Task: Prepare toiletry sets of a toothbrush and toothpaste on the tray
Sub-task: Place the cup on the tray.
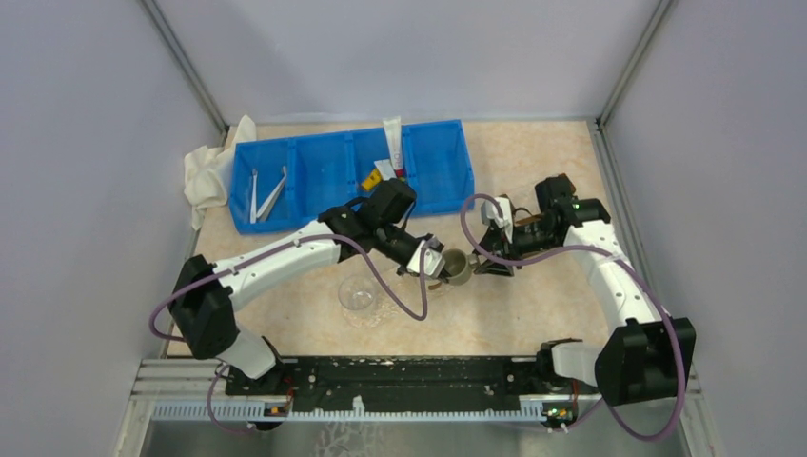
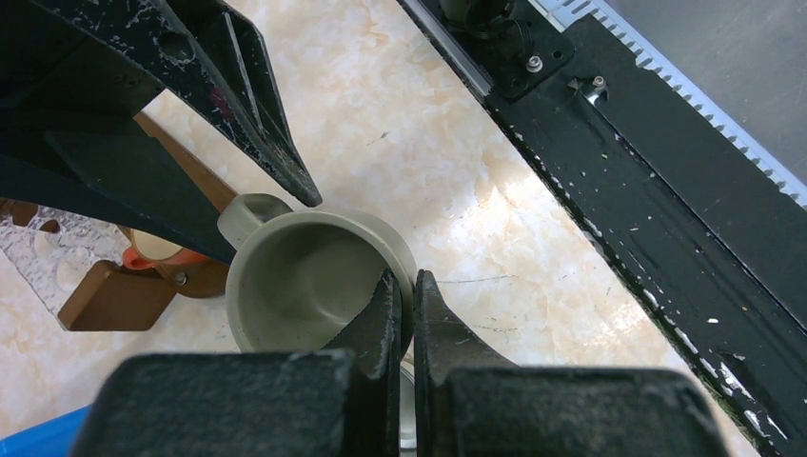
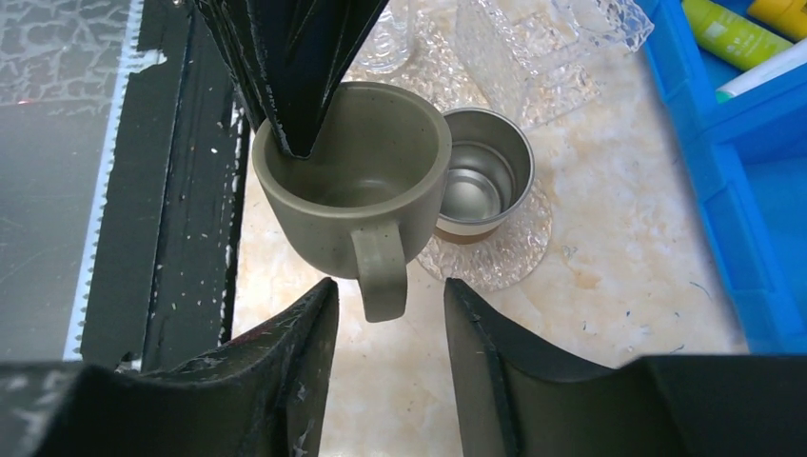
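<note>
Blue bin (image 1: 440, 171) by the far edge holds tweezers (image 1: 269, 195) at its left end and toothpaste (image 1: 392, 143) further right. Left jaws pinch the rim of the green mug (image 3: 362, 186), likely steadying it; right jaws stand apart around its handle. Only the right wrist view plainly shows a steel cup (image 3: 481, 181) beside it.

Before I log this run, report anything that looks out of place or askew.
A white toothpaste tube leans out over the back wall of the blue divided plastic bin instead of lying inside. A crumpled white cloth is bunched at the bin's left end. Nothing appears spilled or broken.
</note>
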Controlling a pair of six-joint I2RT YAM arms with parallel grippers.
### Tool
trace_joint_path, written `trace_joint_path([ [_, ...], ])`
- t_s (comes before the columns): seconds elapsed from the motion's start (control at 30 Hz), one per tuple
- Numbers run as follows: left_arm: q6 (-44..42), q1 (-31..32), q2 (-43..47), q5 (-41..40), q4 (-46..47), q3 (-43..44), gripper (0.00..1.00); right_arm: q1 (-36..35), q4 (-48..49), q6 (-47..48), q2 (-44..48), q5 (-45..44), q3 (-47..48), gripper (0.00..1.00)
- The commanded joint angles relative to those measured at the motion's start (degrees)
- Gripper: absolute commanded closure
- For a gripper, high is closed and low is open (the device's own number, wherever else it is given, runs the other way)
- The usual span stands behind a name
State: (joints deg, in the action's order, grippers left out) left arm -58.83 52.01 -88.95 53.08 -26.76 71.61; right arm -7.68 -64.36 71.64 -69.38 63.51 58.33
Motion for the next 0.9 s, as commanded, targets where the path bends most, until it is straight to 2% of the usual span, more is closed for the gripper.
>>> trace_joint_path([
  [0.0,-2.10,0.61,-0.47,1.76,-0.39,2.43,1.00,-1.51,-0.48,1.57,-0.31,2.40,2.88,0.58],
  [0.13,-2.11,0.57,-1.02,1.52,-0.73,2.89,1.00,-1.59,-0.87,1.58,-0.29,2.52,3.21,0.68],
  [0.2,-2.12,0.57,-1.22,1.50,-0.83,3.07,0.99,-1.59,-1.15,1.57,-0.31,2.79,3.49,0.80],
  [0.27,-2.09,0.56,-1.40,1.54,-0.83,3.18,0.97,-1.63,-1.39,1.73,-0.36,3.08,3.61,0.98],
  [0.3,-2.10,0.55,-1.36,1.34,-0.77,3.16,0.95,-1.61,-1.69,1.78,-0.25,3.19,3.82,1.00],
  [0.37,-1.02,0.59,-0.78,0.18,0.80,2.48,0.83,-1.63,-2.34,1.78,-0.08,3.79,4.50,1.00],
  [0.4,0.48,0.57,-0.08,-1.07,3.62,1.65,0.70,-1.57,-2.65,1.71,0.10,3.95,4.91,1.00],
  [0.5,5.89,0.41,3.57,-5.63,12.92,-2.45,0.49,-1.49,-2.36,0.31,0.61,4.32,5.61,1.00],
  [0.63,15.39,-1.52,10.54,-7.41,26.66,-8.95,0.35,0.92,-1.68,-1.53,1.20,6.09,6.19,1.00],
  [0.73,25.75,-5.00,15.77,-6.61,37.56,-14.15,0.24,4.08,-1.75,-2.01,2.08,8.65,6.54,1.00],
  [0.87,43.62,-13.51,18.31,-0.77,48.87,-16.13,0.24,8.93,1.67,-6.10,4.40,11.49,6.10,1.00],
])
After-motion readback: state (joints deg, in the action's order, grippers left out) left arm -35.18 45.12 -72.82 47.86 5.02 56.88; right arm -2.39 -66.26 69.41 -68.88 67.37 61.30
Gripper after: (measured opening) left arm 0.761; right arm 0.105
